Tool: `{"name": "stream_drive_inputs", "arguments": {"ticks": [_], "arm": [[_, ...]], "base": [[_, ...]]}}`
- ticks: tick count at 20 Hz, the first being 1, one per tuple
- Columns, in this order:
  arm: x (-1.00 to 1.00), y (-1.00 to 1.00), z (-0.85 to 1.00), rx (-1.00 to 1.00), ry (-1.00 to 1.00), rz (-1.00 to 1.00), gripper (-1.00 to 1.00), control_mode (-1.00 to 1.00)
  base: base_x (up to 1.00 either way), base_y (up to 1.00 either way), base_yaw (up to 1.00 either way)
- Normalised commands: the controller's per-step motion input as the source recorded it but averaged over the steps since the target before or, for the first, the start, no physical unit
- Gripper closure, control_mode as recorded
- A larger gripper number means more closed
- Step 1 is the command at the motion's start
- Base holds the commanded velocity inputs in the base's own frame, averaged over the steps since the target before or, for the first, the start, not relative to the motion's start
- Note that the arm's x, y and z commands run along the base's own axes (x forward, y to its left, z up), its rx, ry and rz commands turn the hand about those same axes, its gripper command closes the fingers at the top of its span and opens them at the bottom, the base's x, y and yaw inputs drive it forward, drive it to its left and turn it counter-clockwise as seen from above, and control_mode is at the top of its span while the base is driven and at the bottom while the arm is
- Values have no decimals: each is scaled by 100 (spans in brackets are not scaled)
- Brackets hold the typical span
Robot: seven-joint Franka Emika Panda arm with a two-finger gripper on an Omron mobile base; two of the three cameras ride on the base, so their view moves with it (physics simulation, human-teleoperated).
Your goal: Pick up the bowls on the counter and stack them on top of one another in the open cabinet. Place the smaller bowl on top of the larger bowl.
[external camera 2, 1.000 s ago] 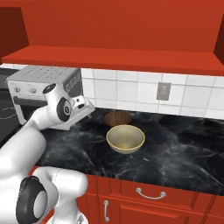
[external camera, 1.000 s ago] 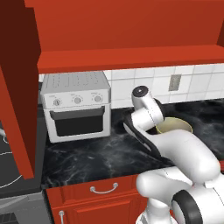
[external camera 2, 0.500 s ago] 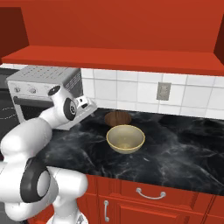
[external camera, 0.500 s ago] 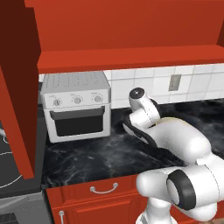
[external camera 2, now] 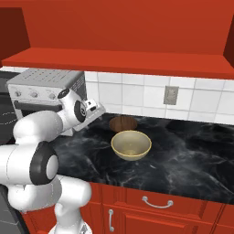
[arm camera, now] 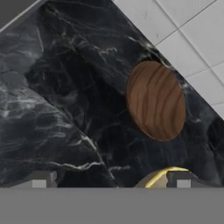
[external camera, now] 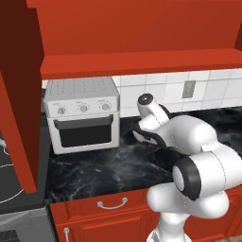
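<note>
The dark brown round wooden bowl (external camera 2: 122,123) sits on the glossy black marble counter (external camera 2: 183,155), close to the white tiled wall (external camera 2: 137,98). The pale yellowish-tan round bowl (external camera 2: 131,145) stands just in front of it, apart from it. The two-finger gripper (external camera 2: 94,109) hovers left of both bowls with its jaws wide apart, holding nothing. The big red upper cabinet (external camera 2: 119,61) hangs above.

dark brown bowl (external camera 2: 123,123) behind tan bowl (external camera 2: 131,145), on black counter (external camera 2: 183,160)
</note>
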Motion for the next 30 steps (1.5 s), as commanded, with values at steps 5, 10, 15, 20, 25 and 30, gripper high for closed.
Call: {"name": "stream_drive_inputs", "arguments": {"ticks": [5,10,15,20,25,30], "arm": [[29,-9,-17,0,0,0,-100,-100],[31,-9,-23,0,0,0,-100,-100],[37,-7,-20,0,0,0,-100,-100],[35,-8,-18,0,0,0,-100,-100],[30,-6,-19,0,0,0,-100,-100],[24,-6,-22,0,0,0,-100,-100]], "base": [[0,0,0],[0,0,0],[0,0,0],[0,0,0],[0,0,0],[0,0,0]]}}
